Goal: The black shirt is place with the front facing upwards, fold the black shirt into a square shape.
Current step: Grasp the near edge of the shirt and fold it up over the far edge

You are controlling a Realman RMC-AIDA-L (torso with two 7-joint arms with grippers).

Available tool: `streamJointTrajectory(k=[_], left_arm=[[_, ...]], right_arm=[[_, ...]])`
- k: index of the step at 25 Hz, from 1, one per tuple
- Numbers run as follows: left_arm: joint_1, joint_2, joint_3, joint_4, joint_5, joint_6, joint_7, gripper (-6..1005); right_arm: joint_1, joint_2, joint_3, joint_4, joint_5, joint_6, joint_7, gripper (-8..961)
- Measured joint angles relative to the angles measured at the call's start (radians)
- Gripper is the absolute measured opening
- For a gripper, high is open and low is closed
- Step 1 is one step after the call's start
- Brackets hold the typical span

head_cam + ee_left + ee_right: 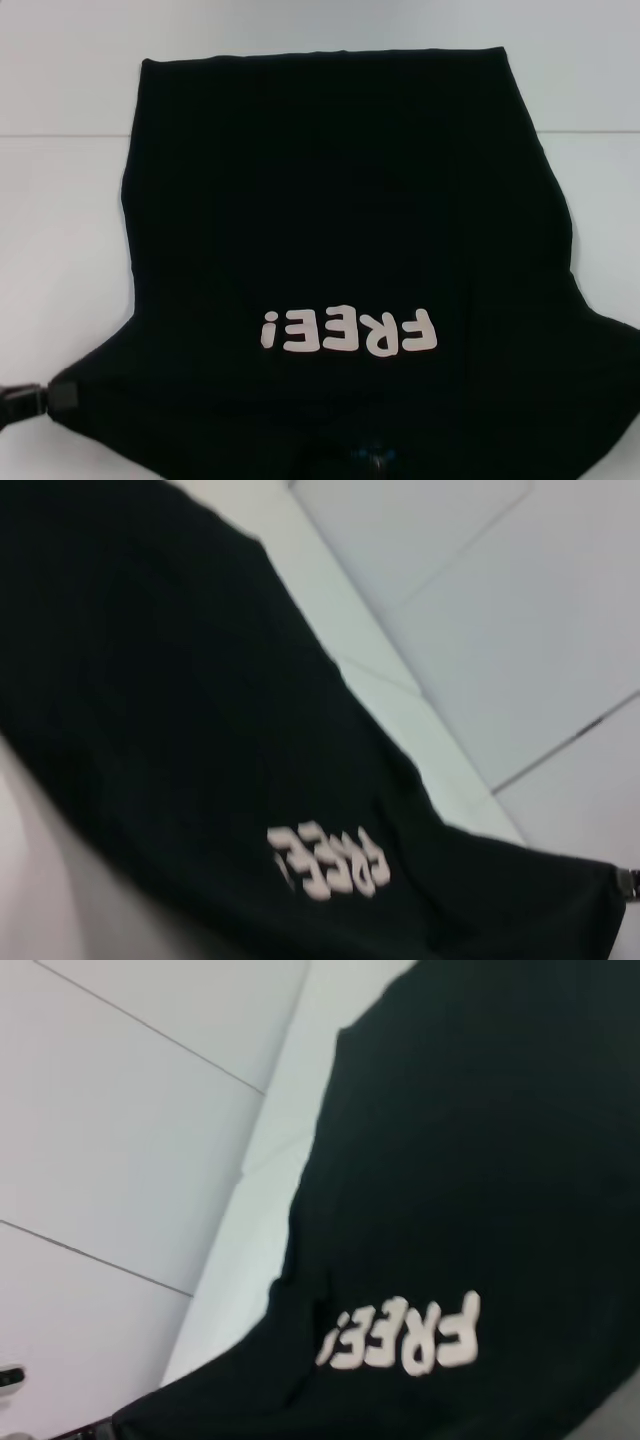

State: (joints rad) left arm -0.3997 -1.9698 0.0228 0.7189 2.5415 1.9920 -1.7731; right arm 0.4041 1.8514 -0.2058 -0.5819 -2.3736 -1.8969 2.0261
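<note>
The left pincer (45, 400) sits at the near left corner of the bench (60, 220), against the black shirt (340, 220)'s sleeve; it grips the cloth. The right pincer is unseen. The shirt lies spread front-up across the bench, lettering (350, 330) near; soft, limp and light, it is best pinched at sleeve or hem corners.

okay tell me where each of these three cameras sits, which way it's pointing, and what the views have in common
Head view: on the robot's head, looking forward and down at the shirt spread on the white table; the left claw shows at the shirt's near left corner.
Left wrist view: on the left arm, looking across the shirt from its left side; none of its own fingers identifiable.
Right wrist view: on the right arm, looking across the shirt from its right side; no own fingers clear.
Shared: all three show the FREE! lettering.
</note>
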Motion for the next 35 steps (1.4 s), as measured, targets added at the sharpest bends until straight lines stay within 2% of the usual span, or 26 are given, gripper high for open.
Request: streamJointTrajectory(k=[12,22,29,35], left_arm=[[-0.035,0.013,-0.013,-0.038,-0.123,-0.086,-0.041,13],[-0.100,0.029,-0.015,-0.067,-0.210,-0.178,-0.068,12],[-0.148,0.027,-0.005,-0.076,-0.259,-0.254,-0.067,13],[-0.136,0.020,-0.004,-0.078,-0.320,-0.265,-0.047,13]], right_arm=[[0.094,0.000,0.000,0.030,0.037,0.030,0.017,21],[0.145,-0.002,-0.002,0.023,0.115,0.091,0.028,21],[0.172,-0.003,-0.010,0.016,0.170,0.167,0.019,22],[0.158,0.007,-0.010,0.021,0.213,0.168,-0.026,22]])
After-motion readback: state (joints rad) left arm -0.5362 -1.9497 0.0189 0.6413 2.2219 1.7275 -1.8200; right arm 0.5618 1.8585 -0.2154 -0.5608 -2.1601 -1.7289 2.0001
